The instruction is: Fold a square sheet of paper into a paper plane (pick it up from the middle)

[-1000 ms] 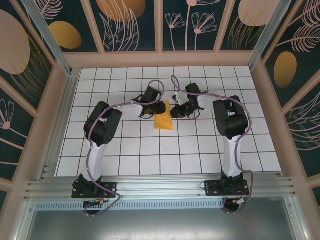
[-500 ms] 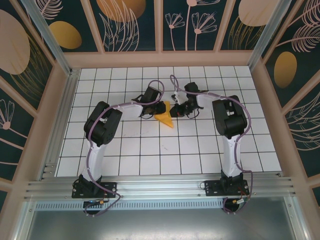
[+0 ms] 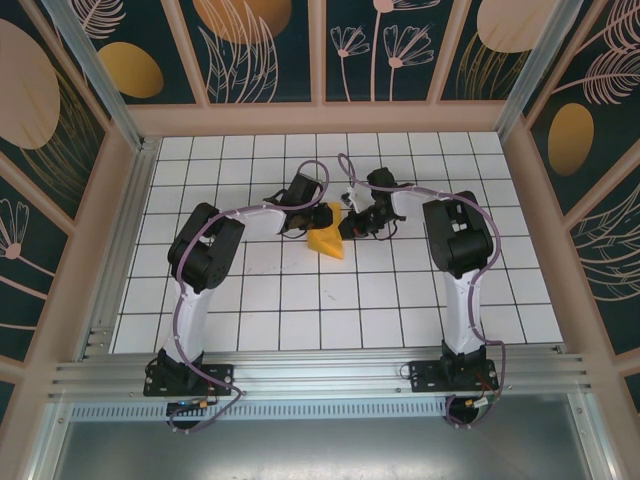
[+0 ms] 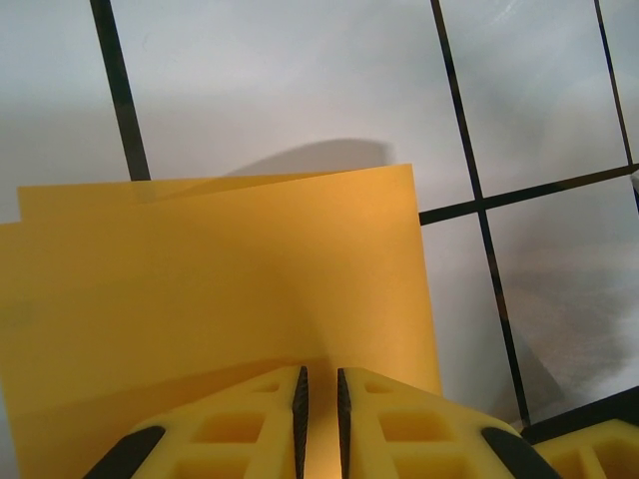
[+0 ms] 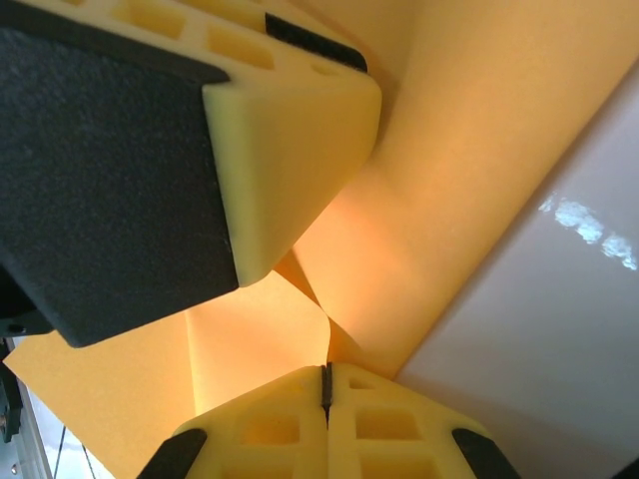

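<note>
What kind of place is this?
Probably a robot test cell in a lab: a left arm and a right arm bolted to a metal rail, a white gridded table fenced by patterned wall panels, an orange paper between the arms.

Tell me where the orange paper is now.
In the top view the square sheet of paper lies past the middle of the table, held between the left gripper and the right gripper.
</note>
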Motion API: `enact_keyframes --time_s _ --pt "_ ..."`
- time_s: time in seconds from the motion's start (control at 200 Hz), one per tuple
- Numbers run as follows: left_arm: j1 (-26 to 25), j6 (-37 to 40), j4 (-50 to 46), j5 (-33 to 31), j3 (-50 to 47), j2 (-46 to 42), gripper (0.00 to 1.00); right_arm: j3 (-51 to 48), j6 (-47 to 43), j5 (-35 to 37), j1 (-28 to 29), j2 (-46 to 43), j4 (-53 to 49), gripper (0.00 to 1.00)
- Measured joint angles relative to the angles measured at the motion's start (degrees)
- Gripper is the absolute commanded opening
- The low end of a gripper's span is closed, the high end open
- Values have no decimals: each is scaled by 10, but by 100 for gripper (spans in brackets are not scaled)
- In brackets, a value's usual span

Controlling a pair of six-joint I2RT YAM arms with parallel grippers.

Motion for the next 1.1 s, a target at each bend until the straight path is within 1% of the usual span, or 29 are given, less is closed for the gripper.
enact_keyframes --time_s 0.16,0.245,0.295,0.4,0.455,0.56,0.63,0.766,0.951,1.101 --pt "0 0 7 0 -4 -2 22 0 0 0 1 0 0 1" --pt "0 -2 11 -2 -15 -12 26 -1 2 0 1 0 2 1" --pt "0 -3 14 -6 -25 -24 32 -1 2 0 2 0 2 1" --pt "0 -12 24 -18 -45 -61 33 -4 6 0 2 0 9 1" --pt "0 -20 38 -22 -54 -84 32 -4 8 0 2 0 11 1" --pt "0 -43 80 -19 -79 -128 26 -4 13 0 2 0 11 1" --pt "0 -69 119 -5 -104 -151 21 -5 16 1 3 0 14 1" --pt "0 -131 204 29 -180 -173 17 -8 17 0 3 0 19 1" --pt "0 -202 263 48 -276 -174 16 -18 19 0 3 -5 32 1" --pt "0 -235 290 61 -290 -174 16 -22 21 2 5 -8 38 1"
